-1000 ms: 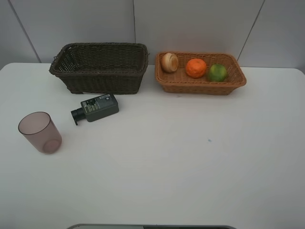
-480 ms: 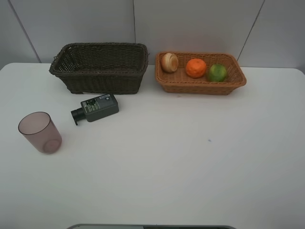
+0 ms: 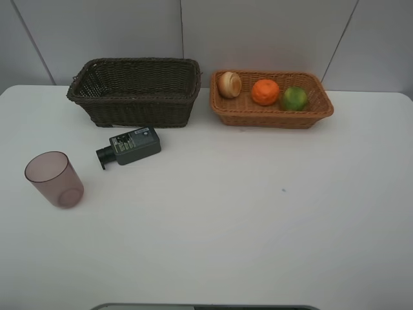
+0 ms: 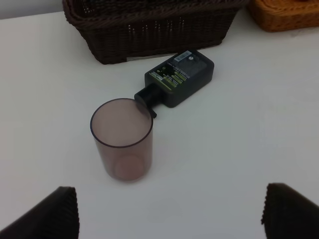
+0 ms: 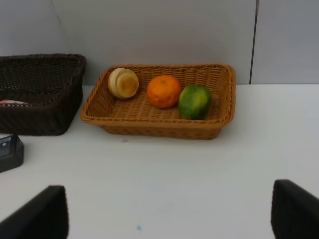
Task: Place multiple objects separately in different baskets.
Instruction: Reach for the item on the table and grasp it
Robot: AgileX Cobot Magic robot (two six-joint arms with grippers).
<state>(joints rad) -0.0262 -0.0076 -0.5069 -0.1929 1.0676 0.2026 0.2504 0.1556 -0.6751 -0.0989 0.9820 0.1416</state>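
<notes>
A white table (image 3: 258, 226) fills the overhead view, and nothing on it has shifted over the past second: every item lies where it lay and neither arm reaches into the high camera's frame. At eleven o'clock sits the dark brown basket (image 3: 135, 111), the deeper of the two; from the right wrist view only a sliver of something red and white shows inside it, too little to name. At one o'clock the orange-tan basket (image 3: 271, 120) holds three fruits in a row. The mauve cup (image 3: 55, 179) stands upright at nine o'clock, well apart from both baskets. The dark bottle (image 3: 132, 146) lies on its side at ten o'clock, just in front of the dark basket, cap pointing toward the cup. In the tan basket the orange (image 3: 265, 92) sits between a pale round fruit (image 3: 229, 84) and the green fruit (image 3: 294, 98). The left gripper (image 4: 169, 216) faces the cup from the near side, fingers spread wide and empty; the right gripper (image 5: 167, 214) faces the fruit basket, likewise spread and holding nothing. The pause suggests the fruit side is done, with cup and bottle left to sort.
</notes>
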